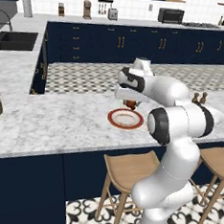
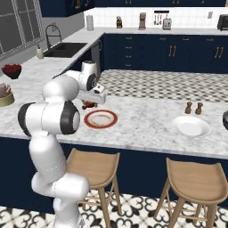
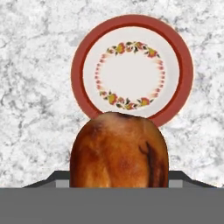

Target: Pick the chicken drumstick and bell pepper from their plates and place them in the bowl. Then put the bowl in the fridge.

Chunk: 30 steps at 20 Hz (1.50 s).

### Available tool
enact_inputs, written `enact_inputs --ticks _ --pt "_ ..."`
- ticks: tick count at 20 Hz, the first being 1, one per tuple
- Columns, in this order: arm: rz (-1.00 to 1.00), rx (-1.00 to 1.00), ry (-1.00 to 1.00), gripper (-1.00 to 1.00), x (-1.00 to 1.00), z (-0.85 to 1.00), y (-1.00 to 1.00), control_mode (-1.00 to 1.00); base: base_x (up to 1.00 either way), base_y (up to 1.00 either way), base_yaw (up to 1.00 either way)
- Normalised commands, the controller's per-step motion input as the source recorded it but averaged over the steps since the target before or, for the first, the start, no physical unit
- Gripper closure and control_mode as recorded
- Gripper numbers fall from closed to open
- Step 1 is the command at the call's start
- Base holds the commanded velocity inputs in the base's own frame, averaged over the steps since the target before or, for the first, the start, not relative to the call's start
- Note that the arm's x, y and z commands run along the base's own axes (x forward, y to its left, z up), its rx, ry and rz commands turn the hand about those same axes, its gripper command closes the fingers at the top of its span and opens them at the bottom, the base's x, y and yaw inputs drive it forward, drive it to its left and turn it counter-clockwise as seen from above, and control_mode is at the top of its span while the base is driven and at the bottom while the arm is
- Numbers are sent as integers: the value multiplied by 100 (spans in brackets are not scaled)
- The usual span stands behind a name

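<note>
— Above the marble counter (image 1: 60,124), what does the gripper (image 1: 130,104) carry?

— It pinches the chicken drumstick (image 3: 119,151) between its two fingers. From the hand camera the golden-brown meat end is close to the lens and covers the fingertips, so I cannot see the pads themselves.

— Is the drumstick on its plate?

— No, it is lifted off. The red-rimmed plate (image 3: 183,57) lies below it on the counter with nothing on it, and its ring of small flowers is fully visible. In the left base view the drumstick (image 1: 130,104) hangs just past the far edge of this plate (image 1: 126,119).

— Which way does the drumstick point?

— The thick meat end points sideways, toward the red-rimmed plate. The long axis seems to run across the fingers, roughly level, but the bone end is hidden in the gripper, so I cannot tell this exactly.

— Where is the other plate?

— In the right base view the plain white plate (image 2: 191,126) is well to the right of the red-rimmed one, near two small brown shakers (image 2: 193,107). A dark bowl (image 2: 225,120) shows at the right edge of the counter.
</note>
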Motion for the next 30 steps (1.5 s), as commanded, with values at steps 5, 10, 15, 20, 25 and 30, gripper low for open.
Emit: enact_inputs --ticks 5,10,15,20,25,30 --pt "-13 -1 -6 100 -100 66 0 -100 0 0 0" --pt "-10 -6 -26 100 -100 5 -3 -100 0 0 0" --pt "-9 -3 -38 100 -80 1 -41 100 -20 -19 -3" --pt "0 0 0 100 0 0 0 100 -34 -100 -18" --pt "0 0 0 100 0 0 0 100 3 -100 -8" --pt "0 0 0 100 0 0 0 100 -1 -100 -4"
